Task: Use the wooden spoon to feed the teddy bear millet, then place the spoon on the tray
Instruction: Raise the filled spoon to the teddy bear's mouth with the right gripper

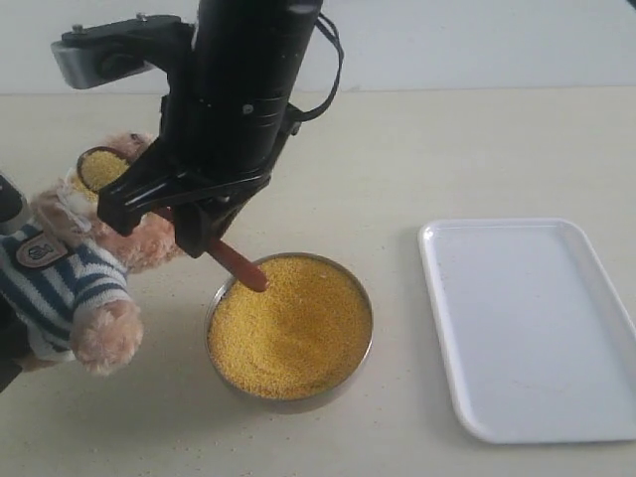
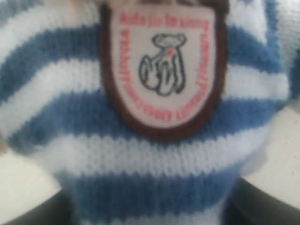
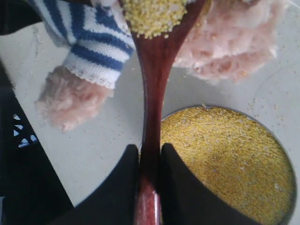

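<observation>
The teddy bear (image 1: 60, 268) in its striped shirt leans at the left edge of the exterior view. Its shirt (image 2: 161, 65) fills most of the left wrist view. My left gripper (image 2: 150, 206) has its dark fingers (image 2: 265, 204) on both sides of the bear's body and holds it. My right gripper (image 1: 189, 224) (image 3: 150, 152) is shut on the handle of the wooden spoon (image 1: 238, 263) (image 3: 154, 70). The spoon's bowl, heaped with millet (image 1: 102, 167) (image 3: 152, 16), sits at the bear's face. More millet (image 1: 288, 323) fills the metal bowl (image 1: 370, 328) below. The white tray (image 1: 527, 328) lies empty at the right.
The right arm's black wrist and its camera (image 1: 89, 55) hang over the table's middle, above the bear and the bowl. Part of the left arm (image 1: 8, 209) shows at the left edge. A few loose grains lie on the beige table (image 3: 108, 140) near the bowl.
</observation>
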Robot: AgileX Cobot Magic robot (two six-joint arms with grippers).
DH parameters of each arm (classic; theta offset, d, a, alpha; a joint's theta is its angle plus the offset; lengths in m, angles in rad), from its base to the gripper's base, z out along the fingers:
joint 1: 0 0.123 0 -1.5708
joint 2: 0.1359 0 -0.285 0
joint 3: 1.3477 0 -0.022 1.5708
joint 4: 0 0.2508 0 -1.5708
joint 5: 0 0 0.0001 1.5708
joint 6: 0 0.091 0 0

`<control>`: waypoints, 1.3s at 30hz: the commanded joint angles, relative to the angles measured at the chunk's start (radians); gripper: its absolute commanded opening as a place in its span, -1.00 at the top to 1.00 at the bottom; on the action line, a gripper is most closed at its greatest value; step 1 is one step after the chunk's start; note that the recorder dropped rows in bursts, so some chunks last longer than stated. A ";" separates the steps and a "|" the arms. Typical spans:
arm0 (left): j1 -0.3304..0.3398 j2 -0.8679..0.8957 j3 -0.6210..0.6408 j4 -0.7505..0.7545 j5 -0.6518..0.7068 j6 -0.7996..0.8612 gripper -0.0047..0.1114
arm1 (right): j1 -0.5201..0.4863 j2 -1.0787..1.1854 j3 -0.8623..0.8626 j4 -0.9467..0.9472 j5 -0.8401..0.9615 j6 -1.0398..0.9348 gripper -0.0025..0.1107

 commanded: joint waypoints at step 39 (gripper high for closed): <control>-0.004 -0.003 0.002 0.000 -0.046 0.001 0.85 | -0.160 0.123 -0.029 0.569 -0.001 -0.106 0.96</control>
